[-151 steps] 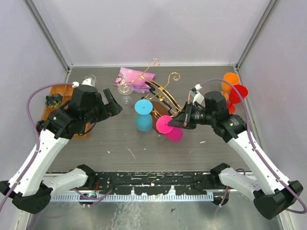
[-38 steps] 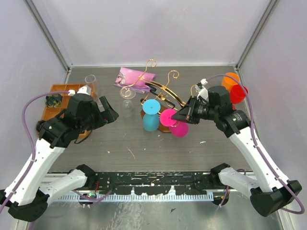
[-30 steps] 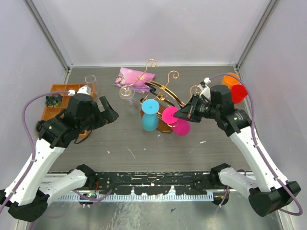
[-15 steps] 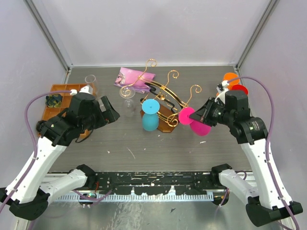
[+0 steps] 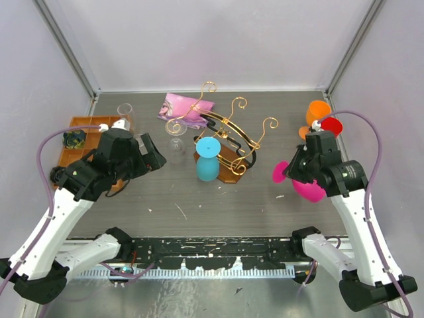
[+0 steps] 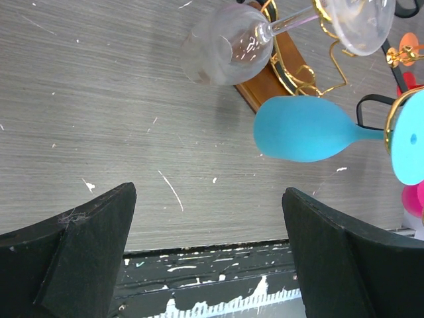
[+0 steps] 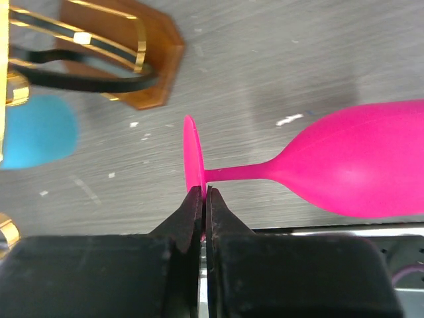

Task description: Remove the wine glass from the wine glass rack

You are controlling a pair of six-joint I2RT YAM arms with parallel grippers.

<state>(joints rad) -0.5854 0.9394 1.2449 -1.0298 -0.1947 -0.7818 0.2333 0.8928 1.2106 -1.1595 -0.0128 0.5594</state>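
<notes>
While the right gripper [image 7: 204,199] is clamped on only the foot rim of the pink wine glass [image 7: 344,175], held clear to the right of the wine glass rack [image 5: 232,136], the glass looks light, smooth, probably slippery; the stem seems a safer hold. The left gripper [image 6: 209,199] stands wide apart.

Grey table [image 5: 165,199], wine glass rack [image 5: 232,167], orange tray [image 5: 83,122]
</notes>
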